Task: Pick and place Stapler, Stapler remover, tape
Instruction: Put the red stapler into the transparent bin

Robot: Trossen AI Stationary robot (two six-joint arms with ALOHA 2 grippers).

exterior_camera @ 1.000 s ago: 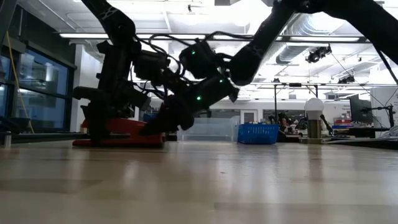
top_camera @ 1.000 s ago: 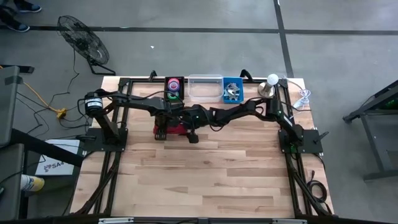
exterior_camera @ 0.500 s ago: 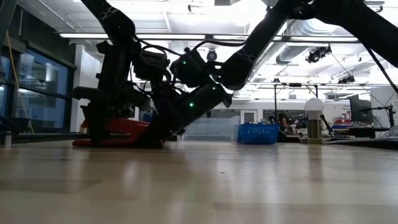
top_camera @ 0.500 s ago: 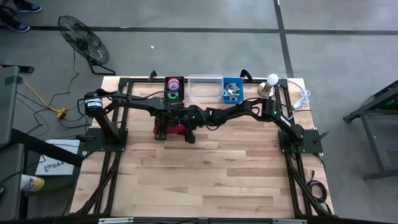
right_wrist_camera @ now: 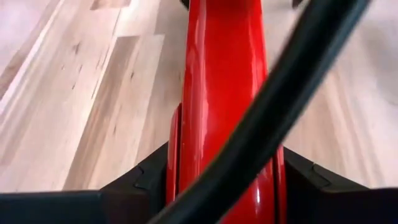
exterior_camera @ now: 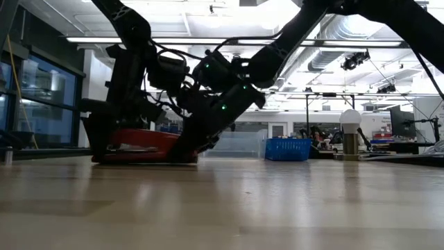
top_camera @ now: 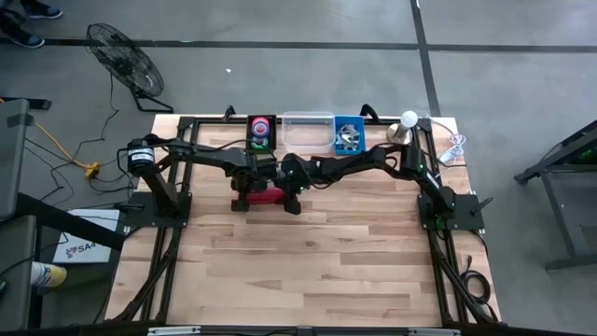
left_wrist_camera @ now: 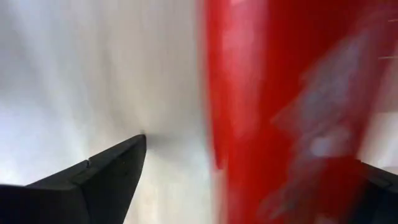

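The bright-red stapler [top_camera: 269, 195] lies lengthwise, left to right, on the far half of the table, and the low view shows the stapler [exterior_camera: 142, 142] resting on its base. My left gripper [top_camera: 244, 199] stands open over its left end. In the left wrist view, one finger of my left gripper [left_wrist_camera: 252, 152] is clear of the red body. My right gripper [top_camera: 294, 202] is shut on the right end. The staple remover cannot be made out on the table. My left gripper straddles the stapler's left end [left_wrist_camera: 273, 124]; one finger [left_wrist_camera: 112, 168] stands apart from it, and whether the other touches it I cannot tell. My right gripper pinches the stapler's right end [right_wrist_camera: 217, 155] between its two fingers [right_wrist_camera: 146, 180], one on each long side. It slants down from the table's right, pointing along the stapler. The stapler's base is on the table.
Along the far edge stand a black holder with pink and green rolls [top_camera: 261, 131], a clear box [top_camera: 308, 132], a blue basket [top_camera: 348, 136] and a white-bulbed lamp [top_camera: 407, 124]. A dark cable [right_wrist_camera: 280, 106] crosses the right wrist view. The near half is bare wood [top_camera: 308, 271].
My right gripper has come in low at the stapler's right end and now has it between its fingers. The stapler has slid a little toward the table's right, still on the table. My left gripper has stayed over its left end.
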